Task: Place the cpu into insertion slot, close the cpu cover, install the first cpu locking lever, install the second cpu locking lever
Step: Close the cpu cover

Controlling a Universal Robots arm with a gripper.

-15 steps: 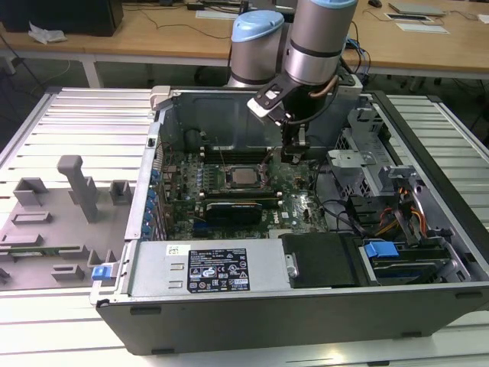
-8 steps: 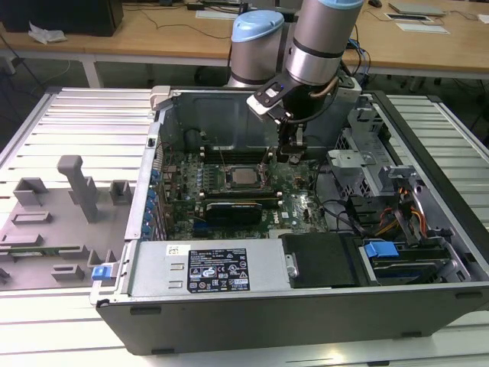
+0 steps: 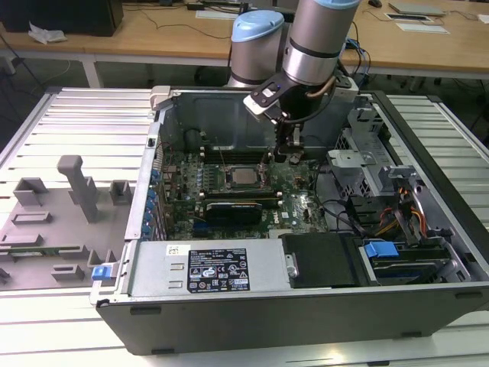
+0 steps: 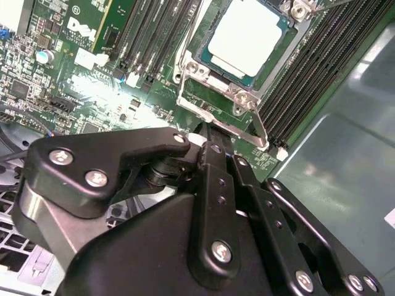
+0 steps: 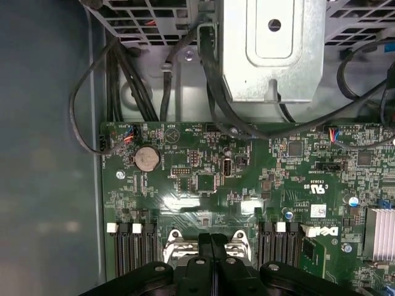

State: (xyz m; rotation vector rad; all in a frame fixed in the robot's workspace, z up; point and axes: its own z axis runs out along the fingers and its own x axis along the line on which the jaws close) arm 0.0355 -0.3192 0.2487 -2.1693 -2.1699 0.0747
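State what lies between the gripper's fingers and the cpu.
In the second wrist view, the cpu cover edge and a thin locking lever lie between the gripper and cpu.

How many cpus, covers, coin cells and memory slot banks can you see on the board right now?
cpu: 1
cover: 1
coin cell: 1
memory slot banks: 2
Total: 5
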